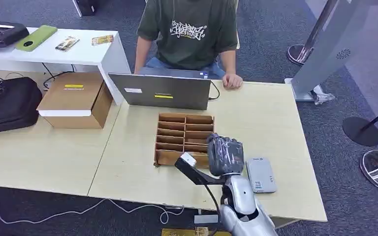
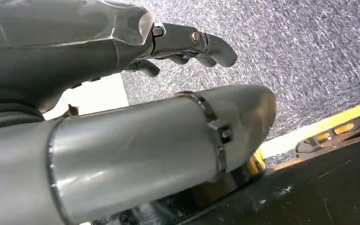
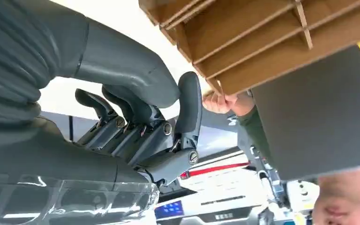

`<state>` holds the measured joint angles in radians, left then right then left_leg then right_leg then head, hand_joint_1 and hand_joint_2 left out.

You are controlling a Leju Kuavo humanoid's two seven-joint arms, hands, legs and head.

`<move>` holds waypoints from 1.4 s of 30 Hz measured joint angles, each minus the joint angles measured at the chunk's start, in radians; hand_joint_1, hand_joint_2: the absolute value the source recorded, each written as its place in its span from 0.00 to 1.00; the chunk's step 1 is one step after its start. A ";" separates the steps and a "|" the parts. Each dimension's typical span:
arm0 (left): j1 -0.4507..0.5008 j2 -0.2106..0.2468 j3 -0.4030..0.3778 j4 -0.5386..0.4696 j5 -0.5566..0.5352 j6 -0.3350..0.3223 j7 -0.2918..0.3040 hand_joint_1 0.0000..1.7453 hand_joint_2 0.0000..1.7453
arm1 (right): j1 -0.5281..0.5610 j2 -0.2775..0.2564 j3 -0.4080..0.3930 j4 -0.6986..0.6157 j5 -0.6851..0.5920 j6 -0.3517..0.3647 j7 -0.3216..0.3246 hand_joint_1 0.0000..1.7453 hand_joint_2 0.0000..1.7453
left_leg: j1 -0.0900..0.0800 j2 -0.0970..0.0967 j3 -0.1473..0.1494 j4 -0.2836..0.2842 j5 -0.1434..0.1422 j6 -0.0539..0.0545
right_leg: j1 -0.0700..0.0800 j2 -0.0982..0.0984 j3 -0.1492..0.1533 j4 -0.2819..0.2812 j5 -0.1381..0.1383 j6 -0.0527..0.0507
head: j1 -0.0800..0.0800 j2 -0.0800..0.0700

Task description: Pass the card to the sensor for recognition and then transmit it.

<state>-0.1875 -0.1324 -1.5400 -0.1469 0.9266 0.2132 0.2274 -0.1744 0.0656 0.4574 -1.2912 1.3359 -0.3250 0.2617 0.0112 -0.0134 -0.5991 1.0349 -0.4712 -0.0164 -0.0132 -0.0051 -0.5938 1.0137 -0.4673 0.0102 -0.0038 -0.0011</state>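
Note:
My right hand (image 1: 225, 155) hovers over the front right corner of the wooden divider box (image 1: 179, 132) on the light table, back of the hand up. In the right wrist view its thumb and dark fingers (image 3: 187, 101) are curled closed, the thumb tip against the index finger, just beside the box's slots (image 3: 243, 33). No card can be made out in the slots. The grey sensor (image 1: 261, 174) lies flat on the table immediately right of the hand. My left hand (image 2: 187, 42) hangs over the grey carpet, fingers loose and holding nothing.
A grey laptop (image 1: 160, 91) stands behind the box, with a person (image 1: 189, 29) seated behind it and one hand (image 1: 232, 81) on the table. A cardboard box (image 1: 76, 101) and a black bag (image 1: 7, 103) sit at left. A metal stand (image 1: 325, 44) rises at right.

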 joint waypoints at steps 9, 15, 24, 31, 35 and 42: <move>0.003 0.000 0.000 0.000 -0.002 0.000 0.000 0.00 0.00 | 0.061 0.029 -0.063 -0.082 0.000 -0.003 0.005 1.00 1.00 | 0.000 0.000 0.000 0.000 0.000 0.000 | 0.000 0.000 0.000 0.000 0.000 0.000 | 0.000 0.000; 0.003 -0.003 0.000 0.000 -0.006 -0.003 0.000 0.00 0.00 | 0.095 0.039 -0.095 -0.108 0.000 -0.006 0.008 0.00 1.00 | 0.000 0.000 0.000 0.000 0.000 0.000 | 0.000 0.000 0.000 0.000 0.000 0.000 | 0.000 0.000; 0.003 -0.005 0.000 0.000 -0.006 -0.003 0.000 0.00 0.00 | 0.115 0.053 -0.107 -0.115 0.043 0.047 0.011 0.00 1.00 | 0.000 0.000 0.000 0.000 0.000 0.000 | 0.000 0.000 0.000 0.000 0.000 0.000 | 0.000 0.000; 0.003 -0.005 0.000 0.000 -0.002 0.003 0.000 0.00 0.00 | 0.126 0.069 -0.089 -0.115 0.054 0.075 0.015 0.00 1.00 | 0.000 0.000 0.000 0.000 0.000 0.000 | 0.000 0.000 0.000 0.000 0.000 0.000 | 0.000 0.000; 0.003 -0.005 0.000 0.000 -0.002 0.008 0.000 0.00 0.00 | 0.139 0.083 -0.062 -0.114 0.050 0.084 0.016 0.00 1.00 | 0.000 0.000 0.000 0.000 0.000 0.000 | 0.000 0.000 0.000 0.000 0.000 0.000 | 0.000 0.000; 0.003 -0.009 0.000 0.000 -0.012 0.008 0.002 0.00 0.00 | 0.175 0.099 -0.024 -0.134 0.086 0.117 0.076 0.00 1.00 | 0.000 0.000 0.000 0.000 0.000 0.000 | 0.000 0.000 0.000 0.000 0.000 0.000 | 0.000 0.000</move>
<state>-0.1848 -0.1415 -1.5400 -0.1469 0.9148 0.2216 0.2289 0.0010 0.1648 0.4330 -1.4248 1.4222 -0.2079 0.3376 0.0111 -0.0132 -0.5993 1.0347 -0.4713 -0.0164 -0.0133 -0.0050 -0.5942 1.0136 -0.4675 0.0101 -0.0034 -0.0011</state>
